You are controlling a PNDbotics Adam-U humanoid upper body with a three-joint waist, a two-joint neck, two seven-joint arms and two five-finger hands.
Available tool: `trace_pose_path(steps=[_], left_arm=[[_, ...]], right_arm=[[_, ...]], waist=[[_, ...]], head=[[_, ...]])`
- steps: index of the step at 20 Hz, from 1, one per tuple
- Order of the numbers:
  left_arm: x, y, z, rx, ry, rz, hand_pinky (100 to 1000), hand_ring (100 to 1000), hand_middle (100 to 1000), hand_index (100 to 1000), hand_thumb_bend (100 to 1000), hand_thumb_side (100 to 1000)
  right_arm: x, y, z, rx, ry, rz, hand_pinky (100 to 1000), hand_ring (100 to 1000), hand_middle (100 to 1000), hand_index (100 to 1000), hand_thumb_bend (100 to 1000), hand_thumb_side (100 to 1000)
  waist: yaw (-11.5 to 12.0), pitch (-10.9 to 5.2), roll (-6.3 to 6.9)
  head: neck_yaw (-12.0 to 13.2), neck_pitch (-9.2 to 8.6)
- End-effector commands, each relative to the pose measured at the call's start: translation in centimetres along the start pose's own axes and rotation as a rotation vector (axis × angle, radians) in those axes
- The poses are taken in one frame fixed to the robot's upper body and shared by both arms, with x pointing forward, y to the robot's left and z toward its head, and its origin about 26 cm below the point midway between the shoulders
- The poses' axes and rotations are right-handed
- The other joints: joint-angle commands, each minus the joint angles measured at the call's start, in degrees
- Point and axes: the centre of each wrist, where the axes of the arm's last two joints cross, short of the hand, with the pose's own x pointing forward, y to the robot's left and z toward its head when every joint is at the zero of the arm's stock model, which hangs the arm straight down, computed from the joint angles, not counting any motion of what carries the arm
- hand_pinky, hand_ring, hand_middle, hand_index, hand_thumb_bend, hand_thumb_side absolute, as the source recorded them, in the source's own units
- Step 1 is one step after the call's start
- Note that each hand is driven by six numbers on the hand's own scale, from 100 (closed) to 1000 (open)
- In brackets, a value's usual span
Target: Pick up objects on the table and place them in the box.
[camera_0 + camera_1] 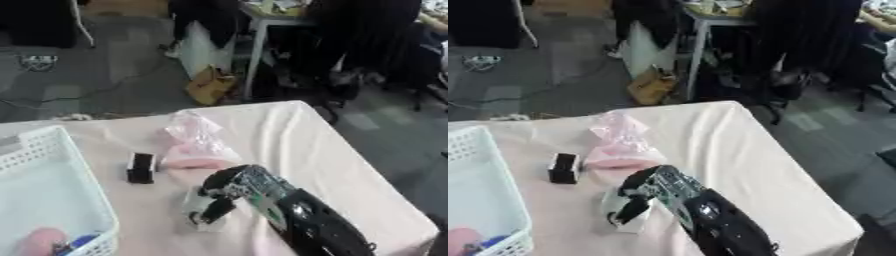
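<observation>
The room behind is the largest thing in sight: a grey floor point(105, 75) runs across the top, from nine o'clock round to three, with cables lying on it at ten o'clock, a white-legged desk point(262, 30) at twelve and dark chairs point(367, 45) at one to two o'clock; a tan bag point(210, 86) leans by the desk leg. Below that, the bench point(297, 145) fills the lower half, covered in a pale pinkish cloth and set askew, its far corner toward one o'clock. At eight o'clock stands the white latticed box point(83, 175), with a pink thing point(39, 241) and a small blue thing point(80, 242) already lying in its near corner. The right hand point(229, 192) reaches in from five o'clock, black with a bared circuit board on its back, its fingers point(213, 210) curled down round a small whitish object point(630, 216) near the middle of the bench. Just beyond, toward twelve o'clock, a crumpled clear bag with pink contents point(194, 142) lies on the cloth. Smallest, a little black block point(140, 167) stands at ten o'clock from the hand, between the bag and the box, apart from both.
</observation>
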Motion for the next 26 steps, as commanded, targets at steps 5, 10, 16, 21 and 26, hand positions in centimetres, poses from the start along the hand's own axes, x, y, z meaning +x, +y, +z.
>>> trace_pose_path(steps=[5,10,16,21,26], left_arm=[[0.35,0.12,-0.91,0.022,-0.028,0.008,860,945,825,868,100,803],[0.33,0.15,-0.95,0.023,-0.030,0.005,860,945,825,868,100,799],[0.31,0.18,-0.97,0.026,-0.030,0.004,860,945,825,869,100,798],[0.33,0.15,-0.99,0.025,-0.030,0.005,860,945,825,869,100,795],[0.34,0.14,-1.02,0.024,-0.032,0.006,860,945,825,869,100,791]], right_arm=[[-0.44,-0.31,0.04,-0.063,0.044,0.060,892,893,480,513,100,815],[-0.61,-0.19,0.00,-0.102,0.074,0.079,852,776,364,394,100,653],[-0.79,0.13,-0.19,-0.137,0.089,0.079,817,634,273,320,100,574],[-0.98,0.24,-0.24,-0.167,0.103,0.072,791,555,206,246,100,583],[-1.09,0.37,-0.29,-0.188,0.107,0.065,774,459,122,191,100,689]], waist=[[0.1,0.35,1.26],[0.1,0.35,1.23],[0.2,0.38,1.32],[0.2,0.47,1.35],[0.2,0.42,1.30]], head=[[-0.3,-0.81],[-0.3,-0.66],[-0.3,-0.58],[-0.2,-0.48],[-0.1,-0.38]])
